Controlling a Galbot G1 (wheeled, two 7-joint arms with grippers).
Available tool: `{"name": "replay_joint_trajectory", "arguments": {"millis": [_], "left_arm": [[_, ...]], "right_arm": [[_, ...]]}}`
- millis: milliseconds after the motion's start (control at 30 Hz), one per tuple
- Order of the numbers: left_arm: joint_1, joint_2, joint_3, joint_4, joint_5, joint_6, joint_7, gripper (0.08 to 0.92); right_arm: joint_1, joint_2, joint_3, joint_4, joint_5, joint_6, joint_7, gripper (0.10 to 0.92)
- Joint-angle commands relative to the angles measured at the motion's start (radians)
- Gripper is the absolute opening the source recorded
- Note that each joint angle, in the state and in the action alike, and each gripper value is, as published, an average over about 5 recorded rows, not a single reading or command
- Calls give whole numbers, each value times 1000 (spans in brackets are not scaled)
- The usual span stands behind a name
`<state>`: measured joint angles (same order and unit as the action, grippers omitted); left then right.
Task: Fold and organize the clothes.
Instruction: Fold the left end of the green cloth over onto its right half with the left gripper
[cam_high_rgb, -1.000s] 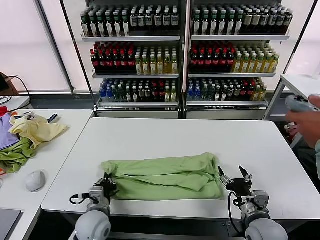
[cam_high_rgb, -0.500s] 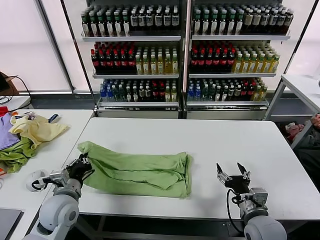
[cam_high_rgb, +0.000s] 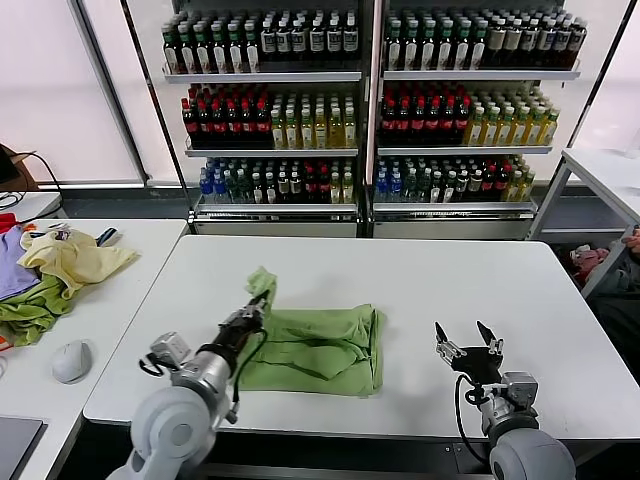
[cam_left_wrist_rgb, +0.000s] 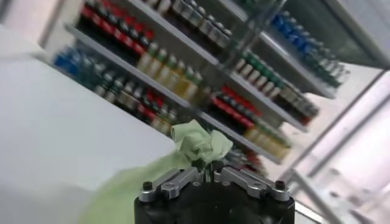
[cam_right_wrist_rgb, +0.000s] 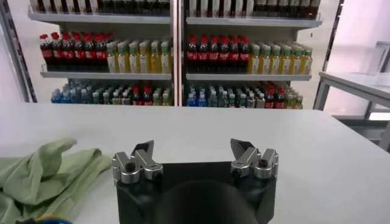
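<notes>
The clothes, a light green shirt (cam_high_rgb: 325, 350), lie folded on the white table (cam_high_rgb: 420, 280), near its front edge. My left gripper (cam_high_rgb: 252, 313) is shut on the shirt's left end and holds it lifted above the lying part, with a bunch of cloth (cam_high_rgb: 262, 283) sticking up past the fingers. In the left wrist view that bunch (cam_left_wrist_rgb: 198, 143) rises out of the shut left gripper (cam_left_wrist_rgb: 209, 173). My right gripper (cam_high_rgb: 462, 336) stands open and empty to the right of the shirt, apart from it. The right wrist view shows the right gripper (cam_right_wrist_rgb: 192, 147) open, with the shirt (cam_right_wrist_rgb: 42, 173) off to one side.
A side table (cam_high_rgb: 110, 300) on the left carries a pale yellow garment (cam_high_rgb: 72, 258), a darker green one (cam_high_rgb: 25, 312), a purple one (cam_high_rgb: 8, 268) and a grey mouse (cam_high_rgb: 70, 360). Bottle shelves (cam_high_rgb: 360, 110) stand behind. A person's hand (cam_high_rgb: 630, 242) shows at the right edge.
My left gripper first dragged the shirt leftward, then lifted its left end and carried it right, over the rest of the shirt. The right gripper stayed open in place.
</notes>
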<state>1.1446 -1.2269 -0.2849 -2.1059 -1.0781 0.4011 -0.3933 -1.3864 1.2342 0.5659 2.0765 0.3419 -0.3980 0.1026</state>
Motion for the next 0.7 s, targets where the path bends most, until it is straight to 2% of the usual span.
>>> {"name": "replay_joint_trajectory", "arguments": {"millis": [33, 300, 500, 700], "left_arm": [[-141, -140, 257, 164, -1, 1, 19, 119], [-175, -159, 336, 216, 182, 22, 95, 145], [-176, -145, 348, 229, 312, 6, 165, 313], [-115, -107, 305, 169, 383, -2, 197, 486]], "right_arm": [[3, 0, 3, -5, 1, 4, -1, 823], [16, -3, 10, -18, 9, 7, -3, 823], [33, -2, 2, -33, 9, 8, -4, 823], [49, 0, -8, -53, 8, 10, -5, 823]]}}
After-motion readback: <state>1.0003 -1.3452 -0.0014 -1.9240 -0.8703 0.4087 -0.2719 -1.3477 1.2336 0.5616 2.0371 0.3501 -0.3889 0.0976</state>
